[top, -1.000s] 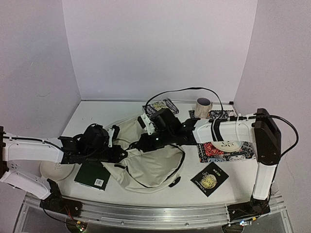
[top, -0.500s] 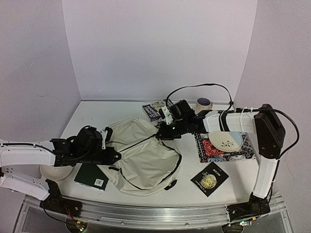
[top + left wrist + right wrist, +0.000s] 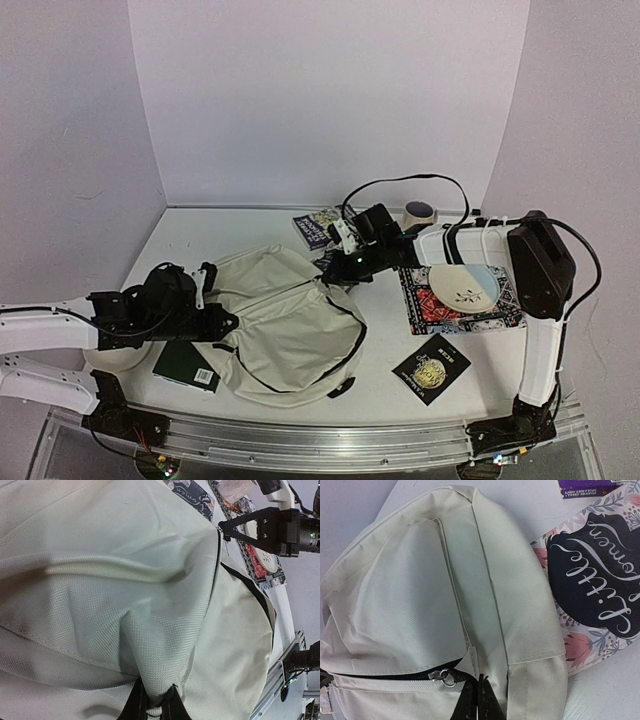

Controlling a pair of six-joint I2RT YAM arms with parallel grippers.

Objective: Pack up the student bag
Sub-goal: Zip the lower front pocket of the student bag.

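Lab booth: bare walls (image 3: 330, 100), aluminium rail (image 3: 320, 438).

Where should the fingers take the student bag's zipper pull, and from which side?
Likely on the small metal ring pull at the end of the black zipper line on the student bag, pinched across the loop from above: it lies flat against the fabric. It sits right beside the right gripper, shut on the bag there, which would need to let go first.

Counter seen from overhead, as I view it remotely. The patterned mat (image 3: 430, 312) is my landmark. A pale plate (image 3: 463, 286) lies on it. A black book (image 3: 432, 367) with a gold emblem lies just in front, a cup (image 3: 418, 213) behind, a purple book (image 3: 318, 226) behind-left and a dark green book (image 3: 187, 364) far left. Right wrist view: a floral book (image 3: 600, 575).
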